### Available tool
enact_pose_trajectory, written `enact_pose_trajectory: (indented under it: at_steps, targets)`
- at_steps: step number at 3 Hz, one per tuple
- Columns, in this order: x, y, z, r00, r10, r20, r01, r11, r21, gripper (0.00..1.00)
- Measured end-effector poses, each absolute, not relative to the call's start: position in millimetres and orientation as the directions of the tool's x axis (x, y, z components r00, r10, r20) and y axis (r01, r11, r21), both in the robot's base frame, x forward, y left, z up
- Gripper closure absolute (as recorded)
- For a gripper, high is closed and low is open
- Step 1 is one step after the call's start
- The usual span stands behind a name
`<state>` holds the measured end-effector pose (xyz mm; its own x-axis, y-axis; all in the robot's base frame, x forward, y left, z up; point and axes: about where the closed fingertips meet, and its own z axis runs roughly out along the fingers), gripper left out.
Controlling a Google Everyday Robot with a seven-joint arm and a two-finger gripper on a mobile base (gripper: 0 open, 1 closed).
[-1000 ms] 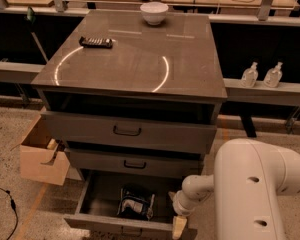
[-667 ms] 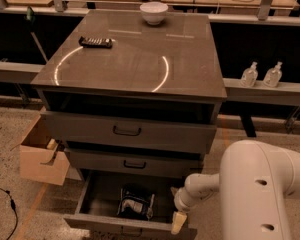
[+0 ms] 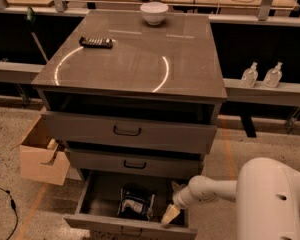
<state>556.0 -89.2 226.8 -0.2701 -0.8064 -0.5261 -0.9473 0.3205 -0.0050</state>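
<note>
The hand [image 3: 171, 214] is being held low inside the open bottom drawer [image 3: 97, 196] of the desk [image 3: 135, 64], at the drawer's front right corner, just behind its front panel. The hand is open; nothing is being seen gripped in it. The pale arm [image 3: 210, 189] is being brought in from the right, over the drawer's right edge, with the robot's bulky white body [image 3: 275, 204] filling the lower right.

A dark, crumpled bag [image 3: 136, 203] is lying on the drawer's floor, near the middle and towards the front edge. It is lying just to the left of the hand; whether the two are touching cannot be told. The left part of the drawer's floor is being left bare.

Above, the middle drawer [image 3: 135, 164] is being kept shut and the top drawer [image 3: 127, 130] is standing partly open, and their fronts are overhanging the back part of the open drawer.

On the desk top, a white bowl [image 3: 154, 12] is standing at the far edge, and a dark remote [image 3: 96, 42] near the far left corner. A cardboard box [image 3: 40, 159] is standing on the floor against the desk's left side, with a black cable [image 3: 7, 204] lying in front of it. Two clear bottles [image 3: 249, 75] [image 3: 273, 75] are standing side by side on a ledge [image 3: 285, 91] to the right, well apart from the hand.
</note>
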Motion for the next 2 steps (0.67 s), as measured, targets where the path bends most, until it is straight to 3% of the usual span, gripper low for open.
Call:
enact_pose_trajectory:
  at_steps: [2]
  targets:
    - [564,-69,208,-0.399,-0.671,-0.625,-0.891,0.445,0.091,0.0]
